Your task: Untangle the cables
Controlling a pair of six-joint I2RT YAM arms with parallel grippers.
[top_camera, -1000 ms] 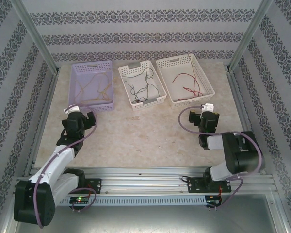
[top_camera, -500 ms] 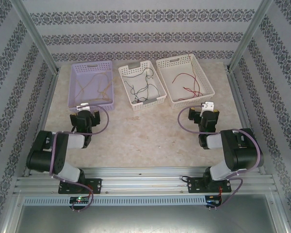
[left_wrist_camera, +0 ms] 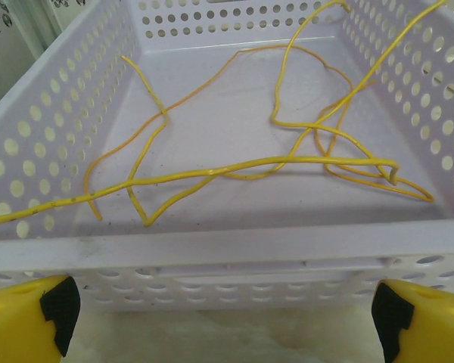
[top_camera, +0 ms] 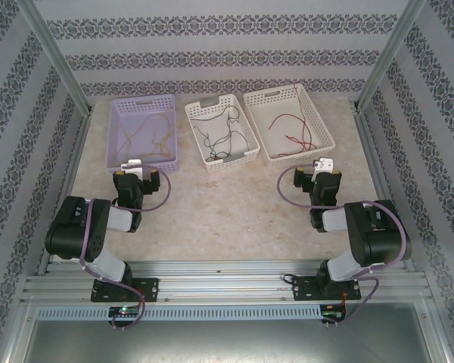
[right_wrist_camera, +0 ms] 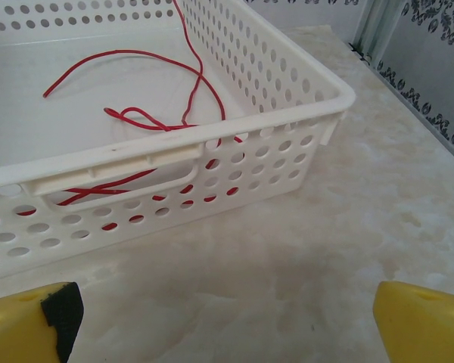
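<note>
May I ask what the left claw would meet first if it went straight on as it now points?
Probably the near wall of the purple basket, which faces the open left claw; the yellow cable lies beyond it.

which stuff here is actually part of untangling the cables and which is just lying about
Part of the job:
yellow cables
black cables
red cables

Just there, holding them:
purple basket
middle white basket
right white basket

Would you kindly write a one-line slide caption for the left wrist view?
Open left pincer facing the purple basket, where yellow cables lie loosely looped inside.
</note>
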